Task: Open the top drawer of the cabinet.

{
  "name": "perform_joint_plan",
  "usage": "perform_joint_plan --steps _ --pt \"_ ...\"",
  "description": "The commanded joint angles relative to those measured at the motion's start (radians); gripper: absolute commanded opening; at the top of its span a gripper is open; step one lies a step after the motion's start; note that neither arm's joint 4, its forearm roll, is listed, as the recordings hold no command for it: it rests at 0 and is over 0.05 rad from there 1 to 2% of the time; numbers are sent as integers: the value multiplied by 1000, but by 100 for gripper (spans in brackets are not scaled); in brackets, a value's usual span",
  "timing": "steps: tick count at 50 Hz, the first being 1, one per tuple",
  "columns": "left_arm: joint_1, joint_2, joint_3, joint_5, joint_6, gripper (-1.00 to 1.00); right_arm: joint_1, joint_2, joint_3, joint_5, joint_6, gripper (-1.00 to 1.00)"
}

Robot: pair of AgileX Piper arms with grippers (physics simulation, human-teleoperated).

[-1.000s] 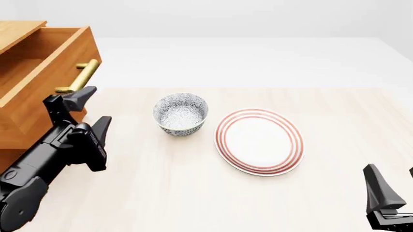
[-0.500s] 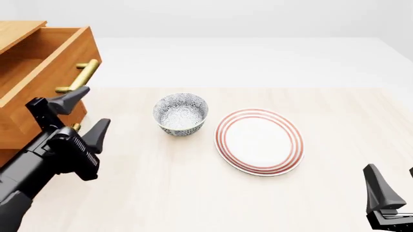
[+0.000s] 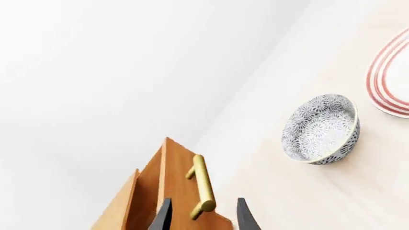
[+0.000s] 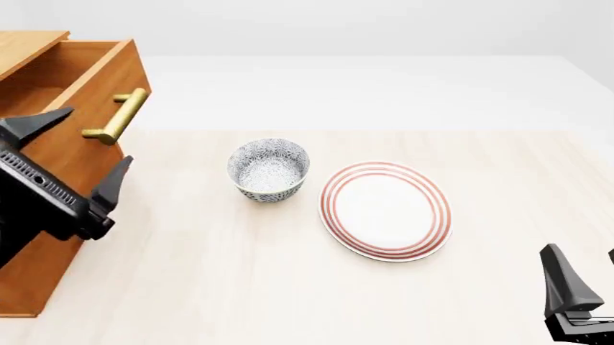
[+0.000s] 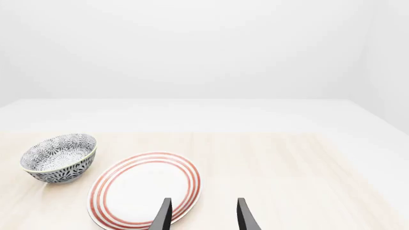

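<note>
So the cabinet sits at the far left edge of the table, and its top drawer is pulled out toward the right, with the open box interior visible from above. The brass handle sticks out on the drawer front, free, nothing gripping it.

The left gripper hangs in front of the cabinet, just near of the handle, with its fingers spread wide and empty. In the left wrist view the handle shows just beyond the fingertips, not between them.

The right gripper is down at the near right corner, well away from everything. Its two fingers are parted with nothing between them, pointing over the near edge of the plate.

A patterned bowl stands near the middle of the table, just left of the red-ringed plate, the two close but not touching.
</note>
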Motion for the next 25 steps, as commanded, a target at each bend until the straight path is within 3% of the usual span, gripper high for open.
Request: perform_joint_plan --steps 1,2,13,15,25 --pt "48 -76 -53 132 -234 100 0 -1 1 -1 0 100" --pt "80 -108 -47 147 -254 100 0 -1 1 -1 0 100" --pt "89 -125 -56 159 -400 100 0 -1 1 -1 0 100" --pt "115 -144 -90 209 -460 100 0 -1 1 -1 0 100" --pt "127 -89 -230 334 -541 100 0 -1 1 -1 0 100"
